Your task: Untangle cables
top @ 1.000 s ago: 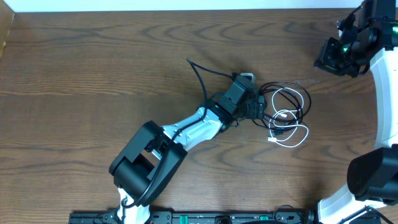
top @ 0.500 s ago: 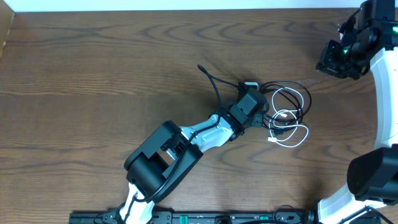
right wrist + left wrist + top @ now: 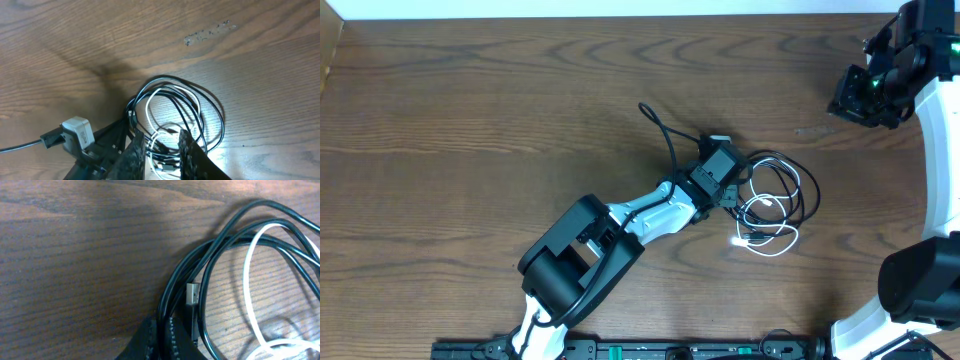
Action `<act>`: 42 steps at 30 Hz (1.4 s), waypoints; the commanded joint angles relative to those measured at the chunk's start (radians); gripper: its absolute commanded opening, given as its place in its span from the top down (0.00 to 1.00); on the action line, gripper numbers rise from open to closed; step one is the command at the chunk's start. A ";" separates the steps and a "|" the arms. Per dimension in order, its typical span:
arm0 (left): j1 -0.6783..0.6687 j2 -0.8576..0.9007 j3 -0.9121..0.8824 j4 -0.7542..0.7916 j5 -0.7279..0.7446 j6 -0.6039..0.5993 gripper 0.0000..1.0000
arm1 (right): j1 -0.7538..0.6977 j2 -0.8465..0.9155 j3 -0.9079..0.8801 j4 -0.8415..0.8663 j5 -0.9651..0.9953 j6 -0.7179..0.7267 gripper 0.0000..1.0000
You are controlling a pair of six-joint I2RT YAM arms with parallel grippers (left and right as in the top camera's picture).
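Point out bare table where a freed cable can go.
Bare: the whole left half of the table, beyond the left arm; also the strip between the cables and the right arm. Crowded: right of centre, where the left claw pinches the cables.

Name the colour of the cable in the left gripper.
Black cable, clearest in left wrist view.

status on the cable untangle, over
Left end effector shut on black cable. Right end effector open, empty, away from the tangle. White cable looped through the black one, tangled.
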 commanded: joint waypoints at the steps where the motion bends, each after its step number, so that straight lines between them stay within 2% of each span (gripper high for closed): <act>1: 0.002 0.031 -0.023 -0.040 -0.014 0.057 0.85 | 0.004 0.001 -0.013 0.004 0.008 0.007 0.81; 10: -0.015 0.043 -0.023 -0.040 -0.008 0.072 0.67 | 0.004 0.002 -0.062 0.016 0.008 0.004 0.79; 16: -0.041 0.065 -0.023 -0.077 -0.041 0.073 0.68 | 0.004 0.002 -0.108 0.034 0.008 0.003 0.79; 20: -0.032 0.065 0.013 -0.209 -0.084 0.109 0.81 | 0.004 0.002 -0.138 0.057 0.008 0.003 0.78; 26: -0.013 0.064 0.186 -0.568 -0.076 0.186 0.81 | 0.004 0.002 -0.150 0.080 0.008 0.004 0.77; 28: 0.001 0.064 0.239 -0.646 -0.023 0.219 0.92 | 0.004 0.002 -0.150 0.085 0.008 0.004 0.77; 32: 0.051 0.063 0.302 -0.680 0.236 0.312 0.92 | 0.004 0.002 -0.150 0.090 0.008 0.004 0.76; 35: 0.102 0.043 0.330 -0.680 0.365 0.344 0.93 | 0.005 0.002 -0.152 0.090 0.008 0.004 0.75; 42: 0.225 -0.155 0.347 -0.672 0.433 0.345 0.93 | 0.017 0.002 -0.174 0.107 0.000 0.004 0.74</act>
